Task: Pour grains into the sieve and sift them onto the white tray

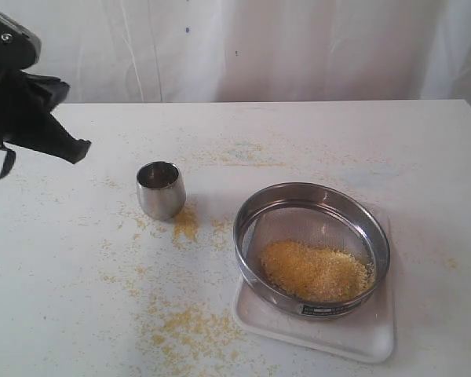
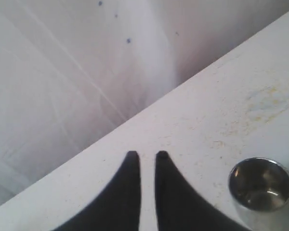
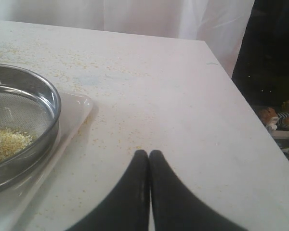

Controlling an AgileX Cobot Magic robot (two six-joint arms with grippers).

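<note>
The sieve [image 1: 312,206] rests on the white tray [image 1: 361,339] at the front right of the table. A heap of yellow grains [image 1: 315,271] lies on its mesh, toward the near rim. The right wrist view shows the sieve [image 3: 48,98], the grains [image 3: 7,142] and the tray [image 3: 79,108] to one side of my right gripper [image 3: 149,153], which is shut and empty over bare tabletop. My left gripper [image 2: 147,156] is raised at the far left [image 1: 77,149], apart from everything. Its fingers stand a narrow gap apart with nothing between them.
A small steel cup [image 1: 160,188] stands upright left of the sieve, and the left wrist view shows the cup [image 2: 261,184] looking empty. Spilled grains [image 1: 187,328] are scattered on the white tabletop in front of the cup. A white curtain hangs behind the table.
</note>
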